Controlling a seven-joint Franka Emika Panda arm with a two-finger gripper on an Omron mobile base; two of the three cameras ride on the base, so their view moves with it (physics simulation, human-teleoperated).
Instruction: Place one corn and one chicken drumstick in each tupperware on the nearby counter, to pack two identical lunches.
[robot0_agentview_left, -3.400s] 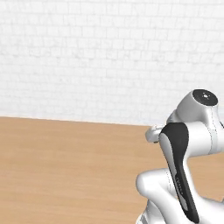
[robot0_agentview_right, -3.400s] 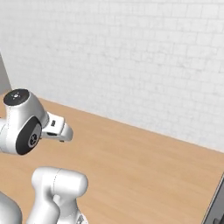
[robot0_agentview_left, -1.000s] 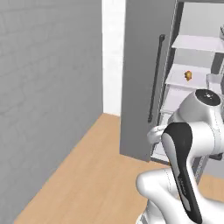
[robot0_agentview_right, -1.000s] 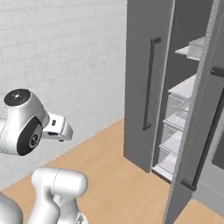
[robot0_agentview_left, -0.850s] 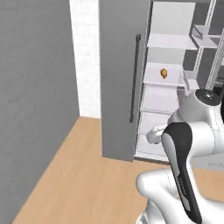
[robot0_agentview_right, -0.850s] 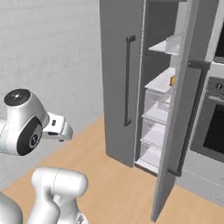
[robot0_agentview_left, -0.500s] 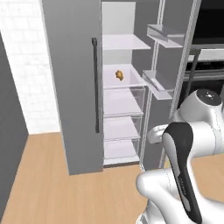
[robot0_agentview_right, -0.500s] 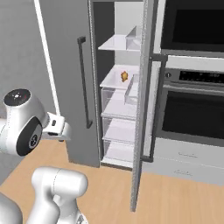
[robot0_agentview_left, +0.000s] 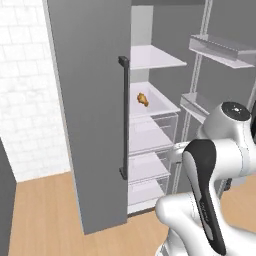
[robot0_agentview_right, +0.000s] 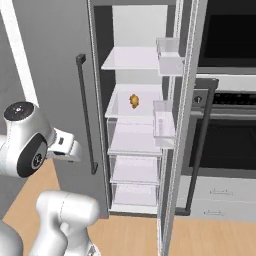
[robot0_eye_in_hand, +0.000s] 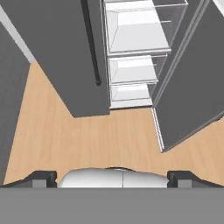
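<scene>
A chicken drumstick (robot0_agentview_left: 143, 99) is lying on a middle shelf (robot0_agentview_right: 131, 111) of the open fridge (robot0_agentview_left: 95, 115), too small to make out clearly. The gripper (robot0_eye_in_hand: 112, 177) is standing spread wide, holding nothing, pointing down at the wooden floor (robot0_eye_in_hand: 87, 140). Faint writing is showing on the arm.

Two base cameras sit behind the arm, at its seven and five o'clock, facing twelve o'clock at an open fridge (robot0_agentview_left: 150, 150) close ahead. Both share its white shelves (robot0_agentview_right: 134, 112) and a small brown food item (robot0_agentview_right: 134, 101). The hand camera looks steeply down at the wooden floor (robot0_eye_in_hand: 87, 140) and the fridge's lower drawers (robot0_eye_in_hand: 133, 70).
</scene>
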